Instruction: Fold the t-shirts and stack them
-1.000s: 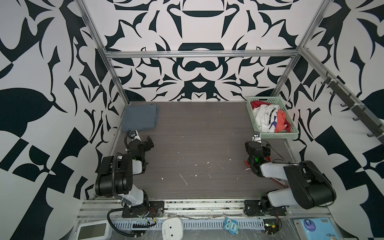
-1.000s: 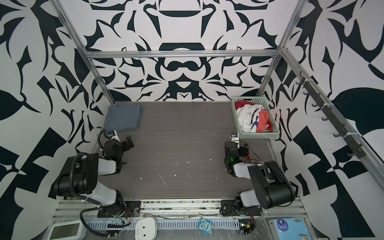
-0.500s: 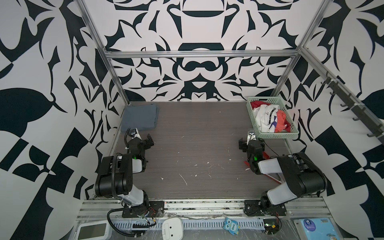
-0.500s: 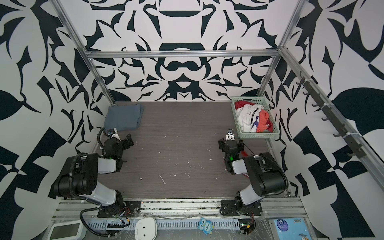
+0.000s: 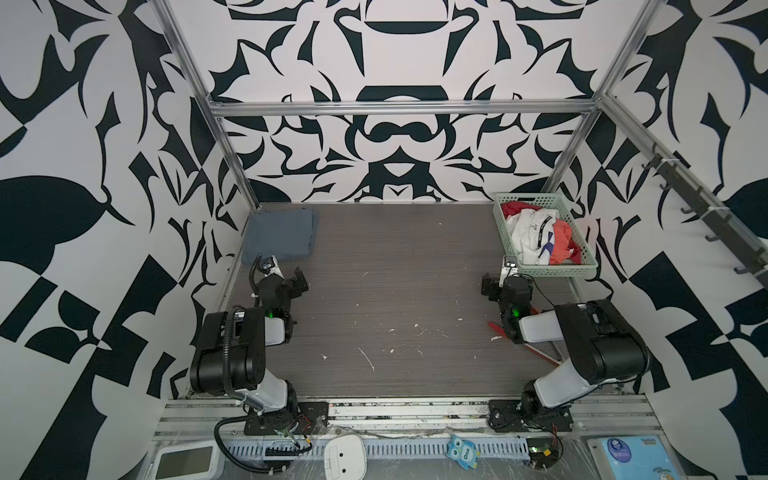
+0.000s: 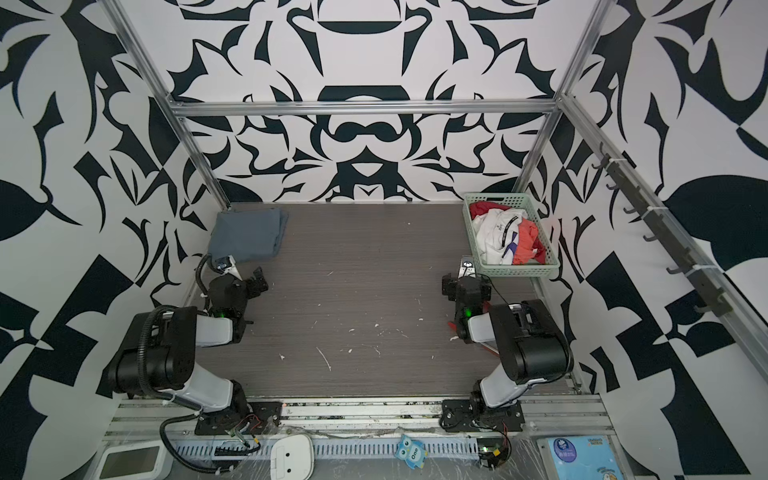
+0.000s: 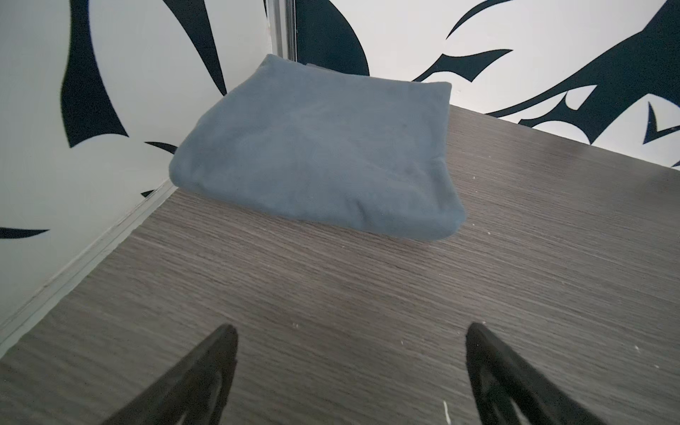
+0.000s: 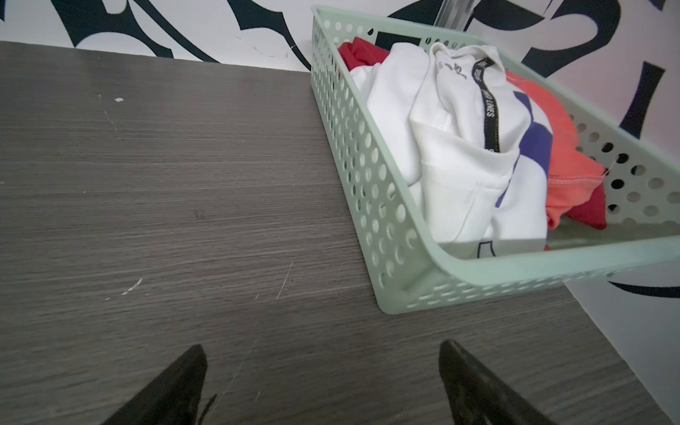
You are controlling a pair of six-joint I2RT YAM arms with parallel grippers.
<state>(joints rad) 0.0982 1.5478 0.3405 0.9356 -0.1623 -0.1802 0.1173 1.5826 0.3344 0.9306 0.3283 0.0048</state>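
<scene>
A slate blue-grey t-shirt (image 5: 280, 235) (image 6: 247, 235) (image 7: 316, 154) lies folded in the table's far left corner. A crumpled white t-shirt with a dark stripe (image 5: 534, 237) (image 6: 496, 237) (image 8: 452, 147) fills the pale green basket (image 5: 548, 272) (image 8: 404, 294) at the far right. A red-orange t-shirt (image 5: 563, 245) (image 8: 566, 154) lies bunched beside it there. My left gripper (image 5: 293, 282) (image 6: 257, 280) (image 7: 351, 329) is open and empty over bare table, short of the folded shirt. My right gripper (image 5: 505, 284) (image 6: 461, 286) (image 8: 320, 347) is open and empty, just in front of the basket's near left corner.
The table (image 5: 395, 270) is dark wood grain with white scraps (image 5: 368, 357) scattered near the front. A red object (image 5: 536, 347) lies under the right arm. Patterned walls close in on three sides. A hook rail (image 5: 706, 212) runs along the right wall.
My right gripper has opened a little wider and shifted slightly back and to the left, towards the basket's near corner. The left arm has barely moved.
</scene>
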